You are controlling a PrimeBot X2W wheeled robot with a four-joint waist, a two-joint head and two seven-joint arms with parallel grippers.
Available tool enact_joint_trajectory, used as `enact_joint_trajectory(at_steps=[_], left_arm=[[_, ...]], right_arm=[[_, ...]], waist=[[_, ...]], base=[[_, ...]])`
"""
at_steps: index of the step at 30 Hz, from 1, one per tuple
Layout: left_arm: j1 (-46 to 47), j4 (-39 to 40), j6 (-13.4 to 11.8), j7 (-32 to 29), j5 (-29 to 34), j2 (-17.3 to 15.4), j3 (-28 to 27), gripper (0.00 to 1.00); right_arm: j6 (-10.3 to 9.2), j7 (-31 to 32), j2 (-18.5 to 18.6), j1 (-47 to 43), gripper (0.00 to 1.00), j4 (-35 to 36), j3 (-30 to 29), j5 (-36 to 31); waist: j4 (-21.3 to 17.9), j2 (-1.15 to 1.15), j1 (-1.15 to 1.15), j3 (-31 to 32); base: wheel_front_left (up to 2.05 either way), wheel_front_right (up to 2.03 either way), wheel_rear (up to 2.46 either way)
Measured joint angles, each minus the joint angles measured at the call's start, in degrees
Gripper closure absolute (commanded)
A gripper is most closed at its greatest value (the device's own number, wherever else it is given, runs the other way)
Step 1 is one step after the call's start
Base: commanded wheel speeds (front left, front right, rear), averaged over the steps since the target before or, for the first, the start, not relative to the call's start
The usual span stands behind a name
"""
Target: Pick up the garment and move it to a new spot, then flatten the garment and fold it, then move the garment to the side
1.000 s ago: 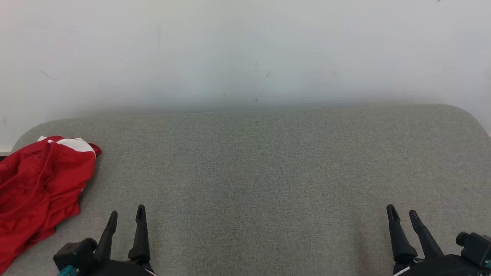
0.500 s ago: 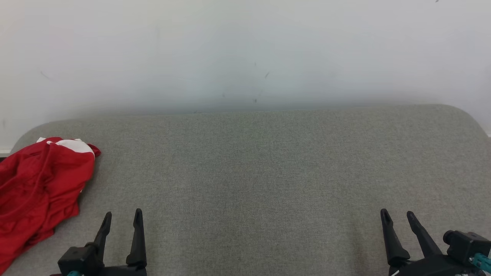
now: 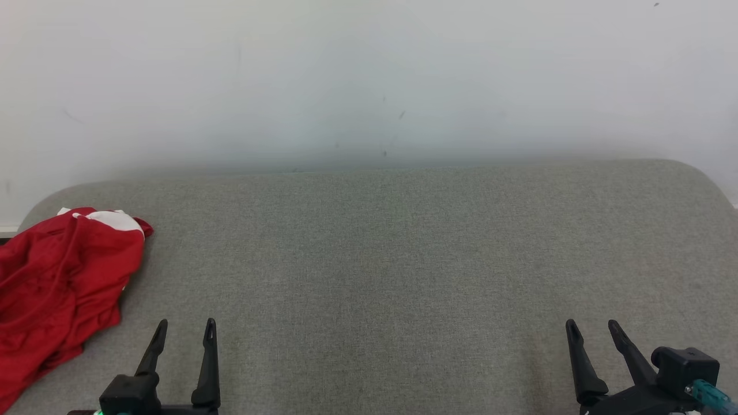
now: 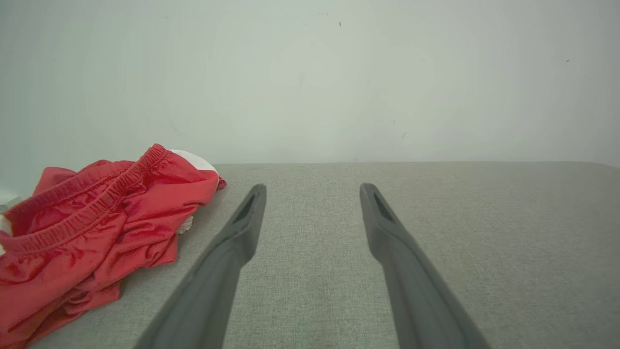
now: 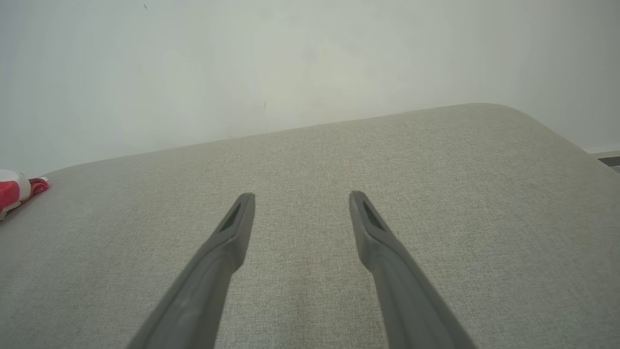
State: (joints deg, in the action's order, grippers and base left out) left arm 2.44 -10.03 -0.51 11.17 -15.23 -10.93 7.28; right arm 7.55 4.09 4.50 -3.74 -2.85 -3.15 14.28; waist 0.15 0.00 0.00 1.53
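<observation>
A crumpled red garment (image 3: 55, 288) with a white patch and an elastic waistband lies at the far left of the grey cushioned surface (image 3: 392, 259), partly over its left edge. In the left wrist view the garment (image 4: 92, 228) sits left of the fingers, apart from them. My left gripper (image 3: 185, 329) stands open at the lower left, just right of the garment, holding nothing. My right gripper (image 3: 592, 328) stands open at the lower right, far from the garment, whose tip (image 5: 19, 190) shows at the left edge of the right wrist view.
A pale wall (image 3: 369, 75) rises directly behind the surface. The surface has rounded back corners, and its right corner (image 5: 547, 131) drops off to a strip of floor. Bare grey fabric stretches between the two grippers.
Both grippers have shifted only slightly in the head view, still open. The garment has not moved.
</observation>
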Motion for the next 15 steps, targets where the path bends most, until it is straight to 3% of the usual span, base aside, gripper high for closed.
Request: enact_joint_trajectory(at_steps=[15], left_arm=[[-1.3,1.3,-0.8,-0.6,4.8,-0.8,-0.5,0.0]], right_arm=[[0.0,0.5,-1.0,0.3,0.0,-0.7,0.3,-7.2]], waist=[[0.0,0.0,0.0,0.1]], base=[[0.0,0.0,0.0]])
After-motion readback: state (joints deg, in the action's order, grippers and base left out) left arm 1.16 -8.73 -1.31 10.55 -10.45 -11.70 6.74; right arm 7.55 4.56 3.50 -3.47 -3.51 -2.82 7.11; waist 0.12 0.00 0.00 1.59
